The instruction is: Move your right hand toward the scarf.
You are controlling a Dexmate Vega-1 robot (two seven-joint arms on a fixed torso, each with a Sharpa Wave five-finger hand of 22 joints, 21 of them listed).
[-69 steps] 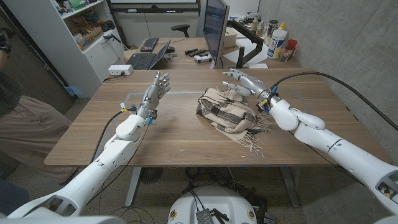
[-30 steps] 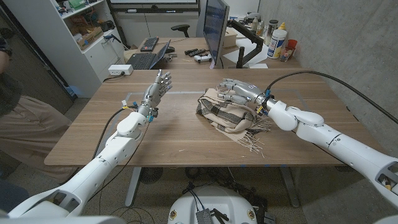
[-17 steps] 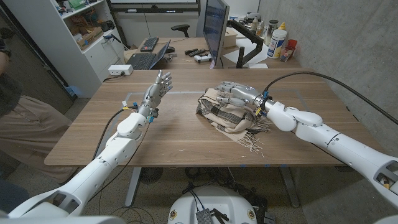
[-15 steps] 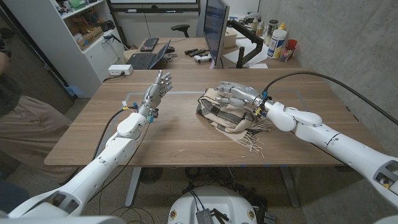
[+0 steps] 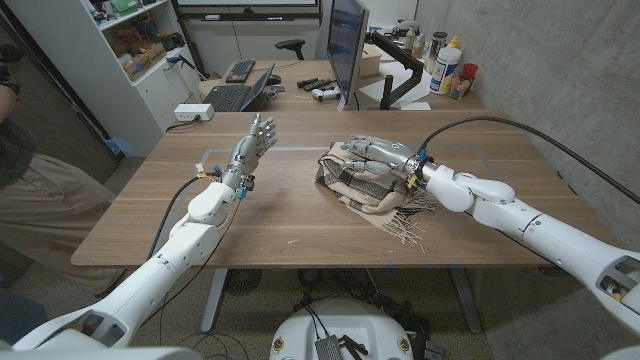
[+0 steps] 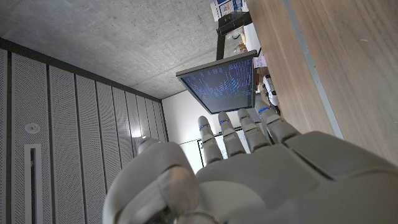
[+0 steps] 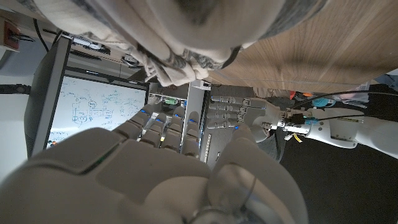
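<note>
Right hand (image 5: 378,155) now over scarf (image 5: 358,180)

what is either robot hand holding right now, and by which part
Nothing is held. The right robot hand hovers over the scarf with its fingers spread, not closed on the cloth. The left robot hand stands open and raised above the table.

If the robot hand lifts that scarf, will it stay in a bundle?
Probably not: the scarf lies crumpled in soft folds, so it would likely sag and unfold. Its loose fringe would probably dangle. It looks light and unlikely to slip.
</note>
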